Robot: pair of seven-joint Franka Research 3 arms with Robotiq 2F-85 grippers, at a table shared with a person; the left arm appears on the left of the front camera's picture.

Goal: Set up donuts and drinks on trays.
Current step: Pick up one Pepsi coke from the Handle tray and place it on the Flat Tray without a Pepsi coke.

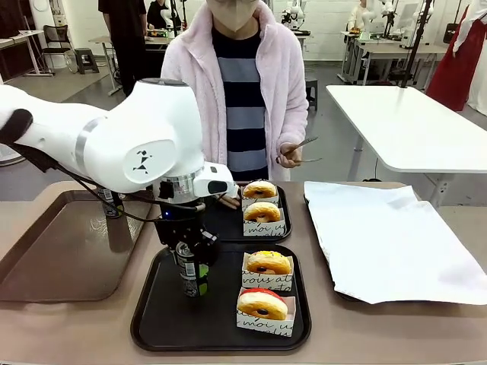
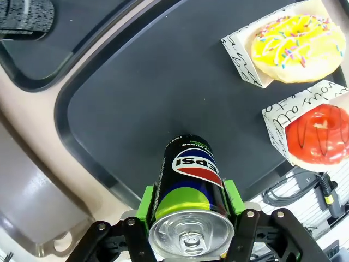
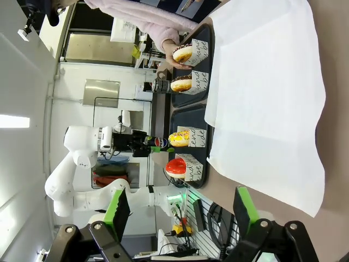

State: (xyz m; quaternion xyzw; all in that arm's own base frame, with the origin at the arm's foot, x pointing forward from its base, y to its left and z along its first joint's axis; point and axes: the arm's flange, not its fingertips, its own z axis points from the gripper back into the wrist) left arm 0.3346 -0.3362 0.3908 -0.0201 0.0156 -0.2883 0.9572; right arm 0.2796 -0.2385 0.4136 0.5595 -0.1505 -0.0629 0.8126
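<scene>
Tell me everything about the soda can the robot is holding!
The can is slim and dark, with a red, white and blue Pepsi logo, a green band and a shiny silver top with its pull tab unopened. It stands upright in the left pincer, whose green pads squeeze it on both sides near the top. It sits over the bare left part of the near black tray, beside two boxed donuts; whether it touches the tray is unclear.

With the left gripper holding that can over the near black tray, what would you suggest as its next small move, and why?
Probably lower it straight down. The left gripper is shut on the can, upright above bare floor of the near tray, beside the yellow-iced donut and red-iced donut, so setting down, then opening, looks sensible.
</scene>
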